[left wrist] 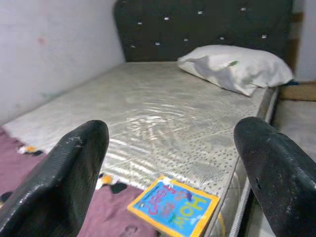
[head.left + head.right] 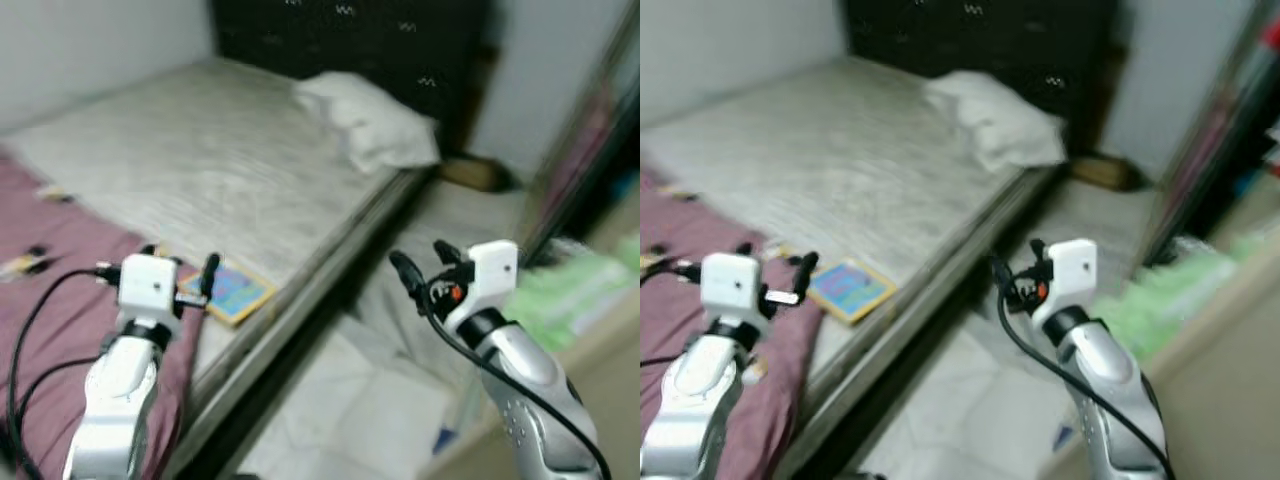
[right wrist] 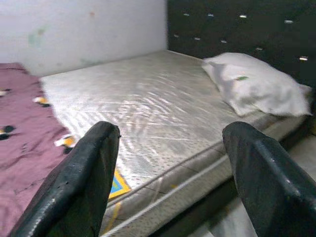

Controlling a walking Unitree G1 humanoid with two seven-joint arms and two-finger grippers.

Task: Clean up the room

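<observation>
A colourful children's book [image 1: 174, 213] lies flat near the edge of the bare mattress [image 2: 200, 170], its yellow border and blue cover clear in the left wrist view, though the lettering on it reads upside down and only "MOH"-like shapes come through. Its near corner sits right beside the purple blanket [image 2: 50, 300], which covers the foot end of the bed and carries small printed figures too blurred to identify.

The left gripper [image 2: 182, 274] is held level, well above and short of the book, fingers spread wide with nothing between them; in the head views the white wrist block is clear of the book. The right gripper [image 2: 418, 260] hovers off the side of the bed, over the floor gap, its fingers [image 3: 84, 177] likewise parted and empty.

Farther up, a white pillow [image 2: 370, 125] rests crumpled against the dark tufted headboard [image 1: 197, 24]. Beside the bed, the floor is pale tile, partly cut off by the right arm. To the right a light green heap [image 2: 565, 285] is smeared by blur, and what it is cannot be made out. A brownish object [image 2: 470, 172] sits past the bed's corner, also unclear
</observation>
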